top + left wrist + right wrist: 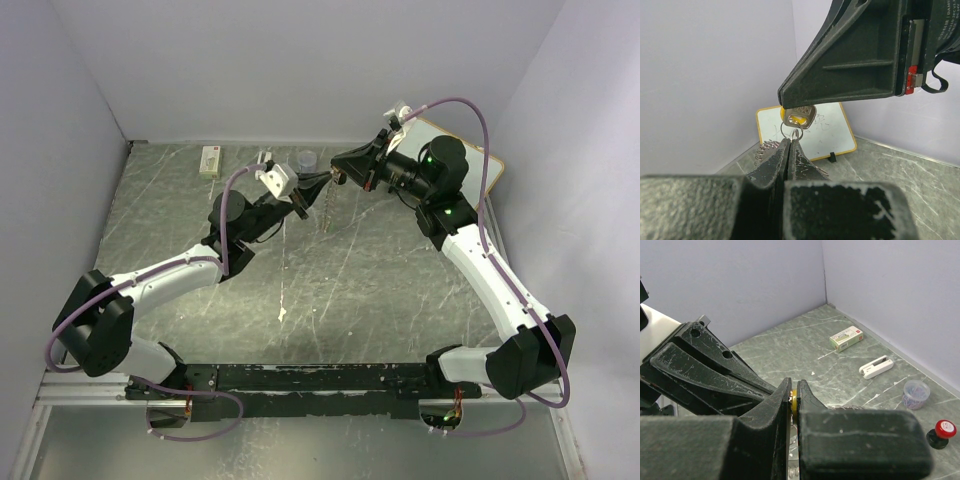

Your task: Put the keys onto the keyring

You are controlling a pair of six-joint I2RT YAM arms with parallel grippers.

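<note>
the small clear cup (pixel 916 394), well off to the right of the right gripper (pixel 794 389) in its wrist view, holds tiny bluish-purple pieces. the right gripper pinches the yellow key (pixel 799 118) — long axis about upright, head pointing down at the left gripper (pixel 789 145) just below, pressed together on the keyring (pixel 766 149).

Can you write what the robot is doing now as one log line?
left gripper: shut on keyring | right gripper: shut on yellow key | pose: tips meeting above table
</note>
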